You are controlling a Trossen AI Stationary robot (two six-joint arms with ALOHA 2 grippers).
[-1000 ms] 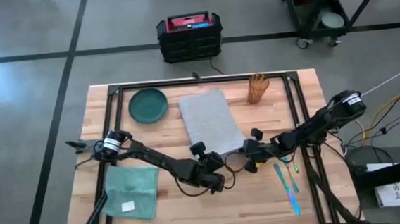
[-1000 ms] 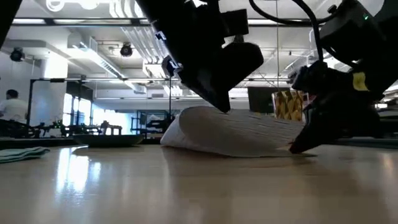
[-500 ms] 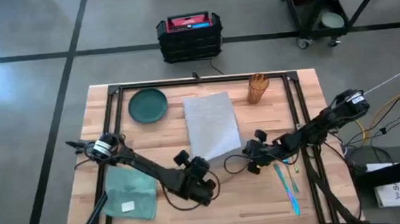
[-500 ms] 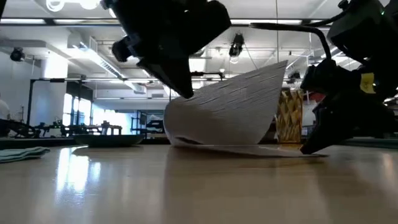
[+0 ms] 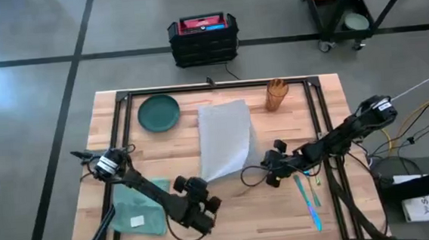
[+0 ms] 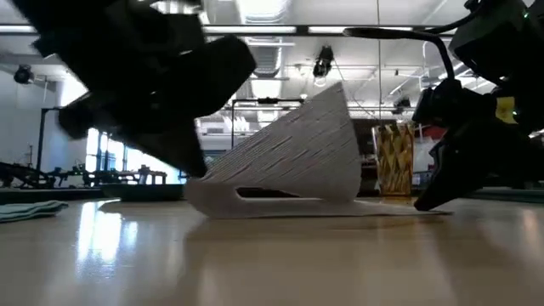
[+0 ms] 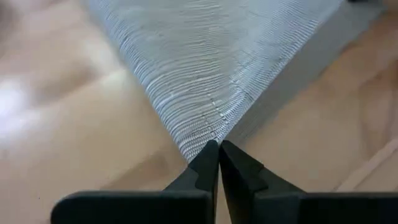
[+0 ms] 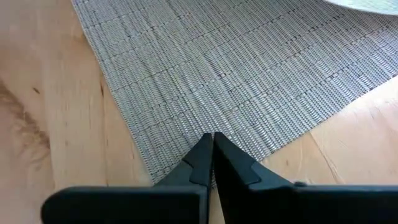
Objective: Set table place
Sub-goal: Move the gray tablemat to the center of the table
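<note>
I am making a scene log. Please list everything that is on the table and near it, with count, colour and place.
table: one, light wood, black rails
placemat: one, grey, table centre, one corner lifted
plate: one, dark green, beside placemat, far side
napkin: one, teal, near left corner
cup: one, brown, far side, right of placemat
cutlery: blue, near right
crate: one, black, floor beyond table
left gripper: shut on placemat corner
right gripper: shut on placemat edge

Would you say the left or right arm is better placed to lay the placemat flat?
Probably the left: the left gripper is shut on the raised corner of the placemat, while the right gripper pins the low one.
</note>
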